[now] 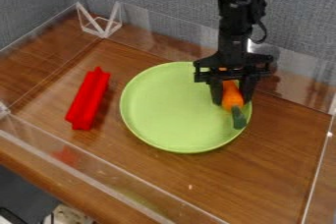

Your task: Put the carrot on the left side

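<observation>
No readable text, label, brand, number or sign anywhere

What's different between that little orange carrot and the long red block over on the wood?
The carrot is orange and tapered with a dark green end; the red block is one colour and long. The carrot is shorter than the block. The carrot lies on the green plate between the gripper fingers; the block lies on the wooden table, apart from the plate. Both lie flat.

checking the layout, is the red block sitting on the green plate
No, the red block lies on the wooden table left of the green plate, apart from its rim.
</observation>
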`<state>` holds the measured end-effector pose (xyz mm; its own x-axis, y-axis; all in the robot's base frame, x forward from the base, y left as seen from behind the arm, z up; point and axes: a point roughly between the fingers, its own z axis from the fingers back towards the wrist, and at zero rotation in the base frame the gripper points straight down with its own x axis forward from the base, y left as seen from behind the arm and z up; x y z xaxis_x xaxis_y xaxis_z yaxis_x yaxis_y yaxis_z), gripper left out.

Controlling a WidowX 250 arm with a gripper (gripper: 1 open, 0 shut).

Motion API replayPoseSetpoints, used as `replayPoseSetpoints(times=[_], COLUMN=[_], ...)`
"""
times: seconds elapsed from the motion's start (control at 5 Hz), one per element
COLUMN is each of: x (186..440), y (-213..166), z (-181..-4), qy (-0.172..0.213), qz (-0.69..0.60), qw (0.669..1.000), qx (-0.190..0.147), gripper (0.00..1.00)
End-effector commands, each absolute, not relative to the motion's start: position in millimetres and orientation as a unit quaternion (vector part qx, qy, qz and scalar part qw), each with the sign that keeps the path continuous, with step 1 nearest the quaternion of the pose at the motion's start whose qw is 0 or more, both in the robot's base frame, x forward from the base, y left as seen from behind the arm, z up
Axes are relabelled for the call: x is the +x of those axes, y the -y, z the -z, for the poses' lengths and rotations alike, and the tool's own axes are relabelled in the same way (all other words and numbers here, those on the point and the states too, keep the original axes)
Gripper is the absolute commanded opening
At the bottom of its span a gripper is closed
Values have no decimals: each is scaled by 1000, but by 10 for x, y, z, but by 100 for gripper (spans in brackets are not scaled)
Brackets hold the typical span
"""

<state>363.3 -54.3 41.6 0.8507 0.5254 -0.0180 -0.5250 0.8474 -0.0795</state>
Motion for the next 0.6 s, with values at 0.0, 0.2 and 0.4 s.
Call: replayPoseSetpoints(times=[0.0,0.2,0.4], x=[3696,3682,3609], y=[573,573,506], z=[-734,-766,-805], qy=[45,49,54], qz=[-257,-247,-258], qw=[964,966,963], qx=[-53,-51,-48], gripper=[0,0,0])
